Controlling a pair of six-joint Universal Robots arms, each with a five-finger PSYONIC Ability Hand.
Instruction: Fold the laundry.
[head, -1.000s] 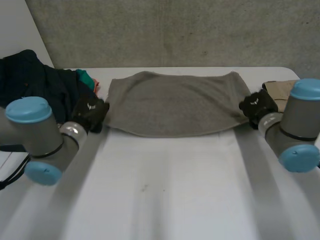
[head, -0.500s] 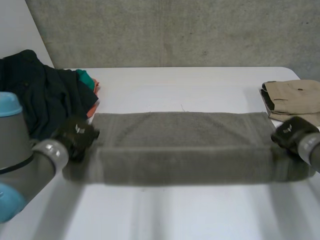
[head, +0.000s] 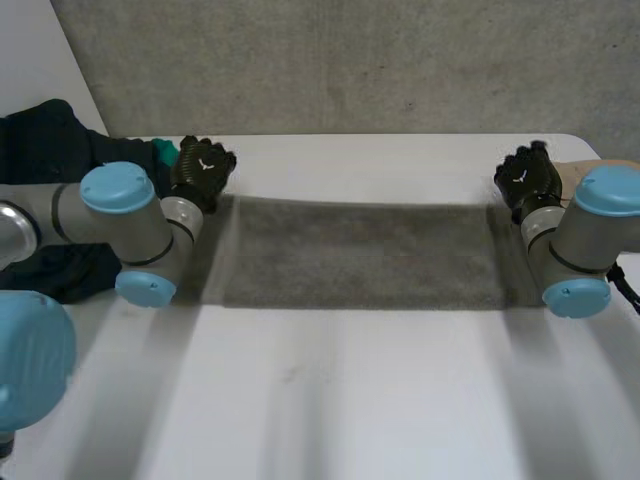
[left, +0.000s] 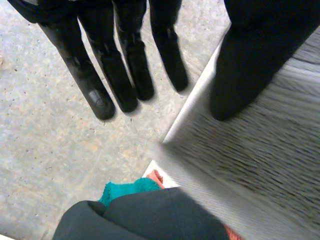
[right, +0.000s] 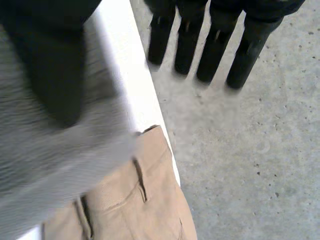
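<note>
1. Left hand (left: 255, 50) is open: its fingers are straight and spread away from the thumb, which is over the grey towel's (head: 360, 255) far left corner.
2. Right hand (right: 55, 60) is open the same way, at the far right corner.
3. The towel lies on the white table (head: 350, 400), with dark clothes (head: 40, 140) to its left and tan trousers (right: 130, 200) to its right.

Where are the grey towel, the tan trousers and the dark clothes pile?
grey towel (head: 360, 255): head view, middle of the cloth.
tan trousers (right: 135, 200): right wrist view, fabric beside the seam.
dark clothes pile (head: 45, 145): head view, top of the heap.
</note>
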